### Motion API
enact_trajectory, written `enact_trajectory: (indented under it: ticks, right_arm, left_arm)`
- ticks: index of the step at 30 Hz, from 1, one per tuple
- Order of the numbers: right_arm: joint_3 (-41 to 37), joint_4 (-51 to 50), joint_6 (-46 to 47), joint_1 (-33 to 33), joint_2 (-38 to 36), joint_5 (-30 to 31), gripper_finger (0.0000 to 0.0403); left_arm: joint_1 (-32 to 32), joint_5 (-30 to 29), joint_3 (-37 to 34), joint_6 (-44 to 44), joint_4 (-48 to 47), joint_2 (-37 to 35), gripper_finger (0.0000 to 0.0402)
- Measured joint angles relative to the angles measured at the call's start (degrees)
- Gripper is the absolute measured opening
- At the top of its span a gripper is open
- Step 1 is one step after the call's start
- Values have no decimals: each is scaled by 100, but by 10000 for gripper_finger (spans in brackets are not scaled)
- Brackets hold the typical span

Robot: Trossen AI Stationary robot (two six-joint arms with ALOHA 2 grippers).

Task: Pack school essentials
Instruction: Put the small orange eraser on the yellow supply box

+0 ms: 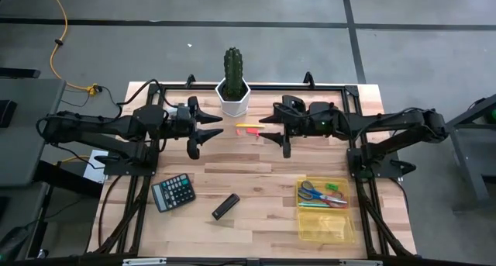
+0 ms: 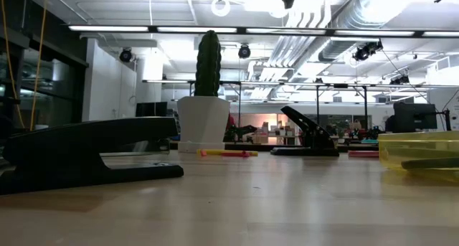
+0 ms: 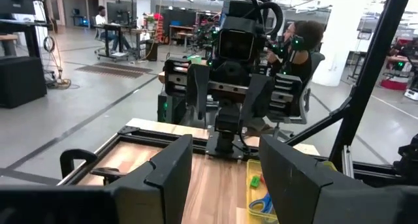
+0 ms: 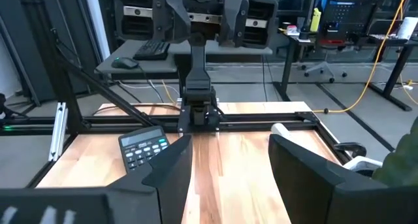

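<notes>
A yellow marker (image 1: pixel 246 126) and two small red pieces (image 1: pixel 253 132) lie flat on the wood near the table's far edge, in front of the cactus pot; in the low view they show as one thin line. The clear yellow tray (image 1: pixel 325 210) at the near right holds blue-handled scissors (image 1: pixel 308 191), a red-handled pair (image 1: pixel 335 200) and green pens (image 1: pixel 314 205). My left gripper (image 1: pixel 217 124) (image 3: pixel 225 178) and my right gripper (image 1: pixel 264 127) (image 4: pixel 228 172) hang open above the table, facing each other across the marker and touching nothing.
A cactus in a white pot (image 1: pixel 233 86) stands at the far edge behind the marker. A black calculator (image 1: pixel 173 192) (image 4: pixel 144 147) and a black stapler (image 1: pixel 225 206) (image 2: pixel 86 156) lie on the near left half. Bare wood lies between them and the tray (image 2: pixel 423 154).
</notes>
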Motion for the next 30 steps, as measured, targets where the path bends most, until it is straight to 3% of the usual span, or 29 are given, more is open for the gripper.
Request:
enact_trajectory:
  ticks: [15,18,21,23,30]
  right_arm:
    - [-6,-37,21,0,0,67,195]
    - [-6,-39,21,0,0,67,195]
    - [-8,-39,21,-17,0,72,195]
    - [-8,-39,21,-18,0,156,195]
    - [-8,-44,106,-20,0,321,195]
  left_arm:
    - [0,-17,7,2,0,34,168]
    - [0,-321,11,-37,-67,177,168]
    - [131,-875,13,-398,-136,503,168]
    - [349,-919,51,-765,-338,801,168]
    - [1287,-754,1044,-2337,-2539,2428,168]
